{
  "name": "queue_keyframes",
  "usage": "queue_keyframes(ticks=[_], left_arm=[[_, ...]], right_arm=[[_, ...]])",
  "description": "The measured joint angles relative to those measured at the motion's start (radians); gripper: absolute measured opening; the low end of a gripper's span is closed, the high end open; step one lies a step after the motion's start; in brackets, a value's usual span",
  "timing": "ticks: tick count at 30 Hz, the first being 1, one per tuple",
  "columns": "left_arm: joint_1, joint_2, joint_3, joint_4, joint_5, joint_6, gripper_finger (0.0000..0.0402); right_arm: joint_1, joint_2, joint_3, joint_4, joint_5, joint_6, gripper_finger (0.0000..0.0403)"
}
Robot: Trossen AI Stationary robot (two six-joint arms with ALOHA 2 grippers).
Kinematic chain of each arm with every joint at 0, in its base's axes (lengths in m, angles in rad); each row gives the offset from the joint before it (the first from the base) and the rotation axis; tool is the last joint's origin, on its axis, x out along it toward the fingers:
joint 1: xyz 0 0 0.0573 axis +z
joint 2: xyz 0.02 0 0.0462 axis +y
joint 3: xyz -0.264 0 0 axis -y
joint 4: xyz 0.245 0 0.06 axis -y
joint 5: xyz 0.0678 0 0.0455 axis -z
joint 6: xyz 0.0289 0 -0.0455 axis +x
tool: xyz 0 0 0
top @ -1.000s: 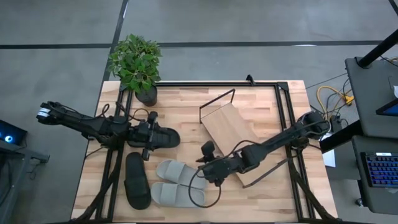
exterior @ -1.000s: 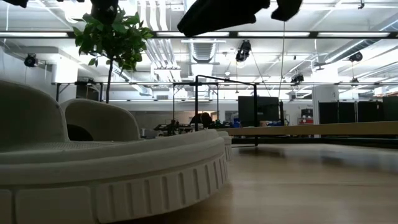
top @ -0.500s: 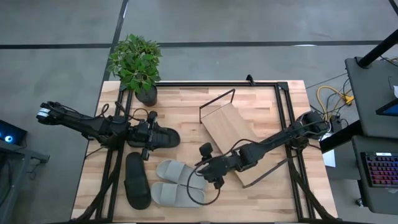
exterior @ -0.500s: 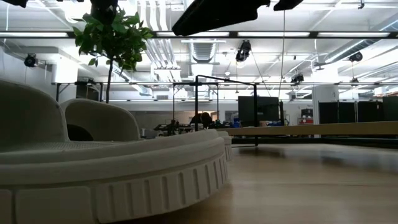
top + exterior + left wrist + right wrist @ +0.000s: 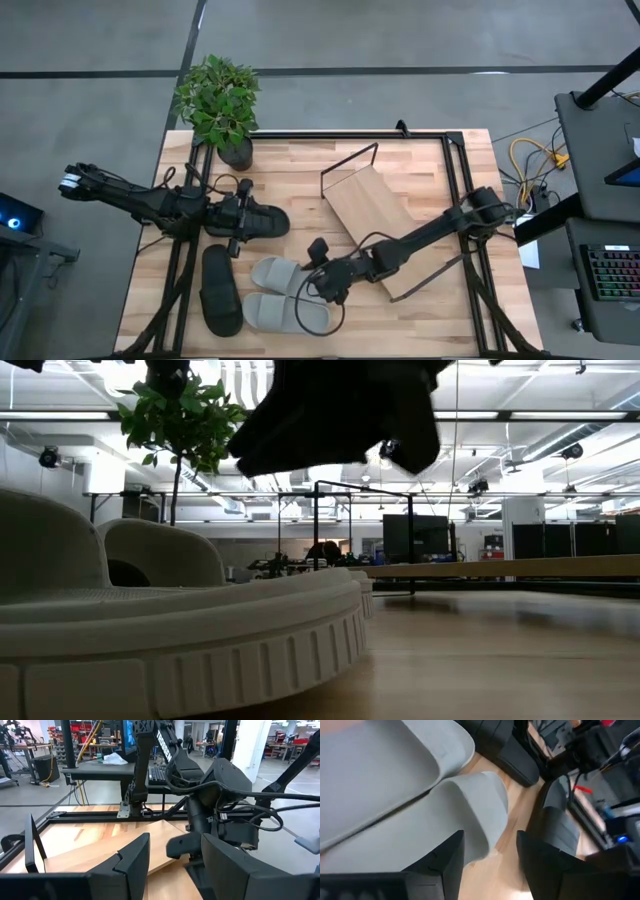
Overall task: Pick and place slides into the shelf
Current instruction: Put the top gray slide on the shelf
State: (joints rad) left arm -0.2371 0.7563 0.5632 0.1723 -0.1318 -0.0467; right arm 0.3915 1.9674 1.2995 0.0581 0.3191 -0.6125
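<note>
right gripper (image 5: pixel 322 272) fingers spread, above grey slides (image 5: pixel 283 296); shelf (image 5: pixel 375 226) at 2 o'clock; left gripper (image 5: pixel 240 217) spread above black slide (image 5: pixel 262 220).

The table (image 5: pixel 300 170) is pale slatted wood with a soft sheen. The shelf (image 5: pixel 365 205) is bare light plywood in thin black metal rod. The grey slides (image 5: pixel 280 295) look matt, smooth rubber with ribbed sole edges; the black slides (image 5: pixel 222 290) are equally dull.
</note>
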Motion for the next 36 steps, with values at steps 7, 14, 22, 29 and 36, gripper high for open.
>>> queue_keyframes(ticks=[7, 14, 22, 29, 36], left_arm=[[0.0, 0.002, 0.0, 0.001, 0.0, 0.0, 0.0164], [0.0, 0.002, 0.0, 0.0, 0.0, 0.0, 0.0164], [0.0, 0.002, -0.001, 0.001, 0.0, 0.0, 0.0164], [0.0, 0.006, -0.002, 0.001, 0.0, 0.0, 0.0164], [0.0, 0.008, -0.002, 0.0, 0.0, 0.001, 0.0164]], right_arm=[[-0.026, 0.072, 0.03, 0.04, 0.006, -0.062, 0.0153], [-0.054, 0.148, 0.098, 0.038, -0.003, -0.062, 0.0146], [-0.064, 0.19, 0.119, 0.037, -0.004, -0.096, 0.0143], [-0.087, 0.195, 0.119, 0.089, -0.004, -0.069, 0.0139], [-0.098, 0.195, 0.119, 0.087, -0.009, -0.043, 0.0124]])
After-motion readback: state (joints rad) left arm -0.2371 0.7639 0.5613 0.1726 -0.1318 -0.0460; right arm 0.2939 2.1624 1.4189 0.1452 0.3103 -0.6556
